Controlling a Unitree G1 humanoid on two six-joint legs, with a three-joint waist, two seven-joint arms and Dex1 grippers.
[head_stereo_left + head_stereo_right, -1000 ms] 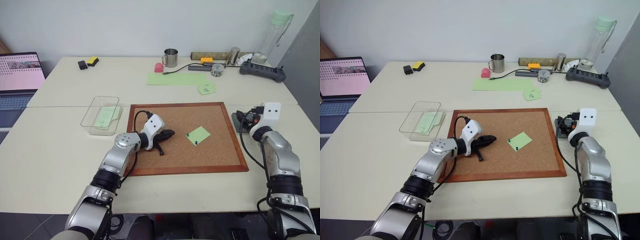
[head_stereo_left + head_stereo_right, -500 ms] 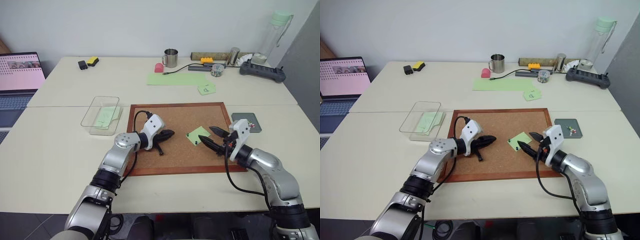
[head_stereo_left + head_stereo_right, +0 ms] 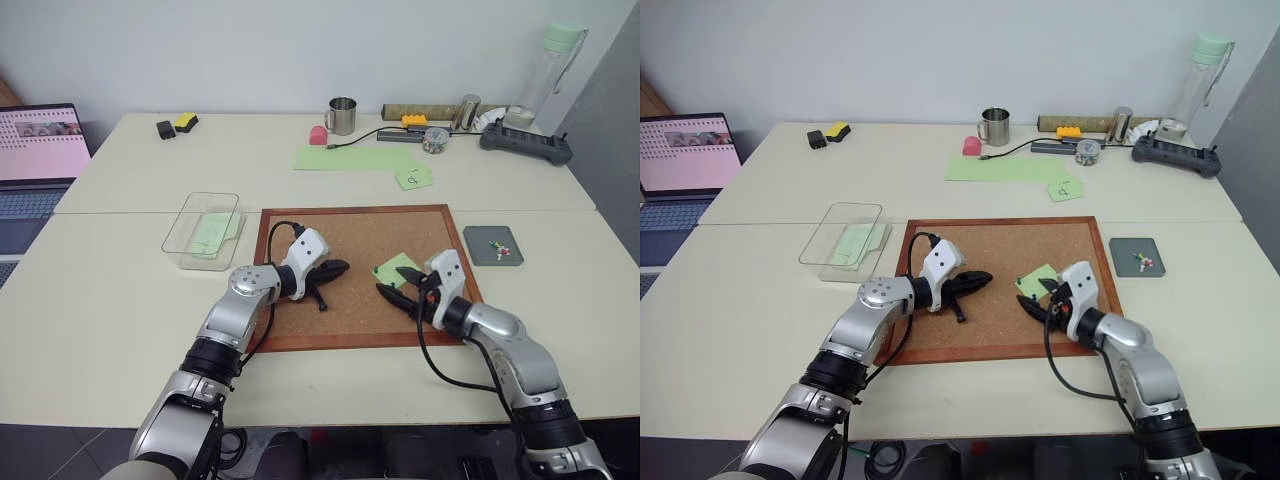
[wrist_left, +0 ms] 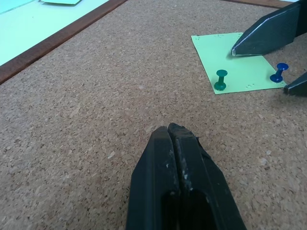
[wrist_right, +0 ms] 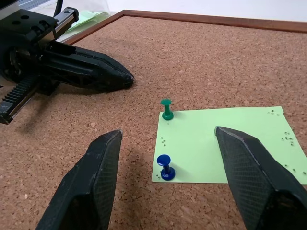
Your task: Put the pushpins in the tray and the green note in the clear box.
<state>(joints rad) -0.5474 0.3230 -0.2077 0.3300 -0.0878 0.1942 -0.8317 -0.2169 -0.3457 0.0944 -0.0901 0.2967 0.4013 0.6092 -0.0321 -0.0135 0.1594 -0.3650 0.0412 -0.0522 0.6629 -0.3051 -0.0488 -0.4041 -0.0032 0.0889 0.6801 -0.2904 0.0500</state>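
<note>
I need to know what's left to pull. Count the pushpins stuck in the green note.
2. A green pushpin and a blue pushpin both stand in the green note on the corkboard, along one edge near its corners. The right gripper hides part of the note.

Bright, even and diffuse — apparently from overhead. Soft, short shadows under the left gripper [image 3: 335,268] and the pins on the cork board [image 3: 350,300]. No glare. Head views sharp; near fingers [image 5: 88,191] slightly soft toward 6 o'clock.

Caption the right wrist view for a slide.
Open right gripper over a green note held to the corkboard by a green pushpin and a blue pushpin.
</note>
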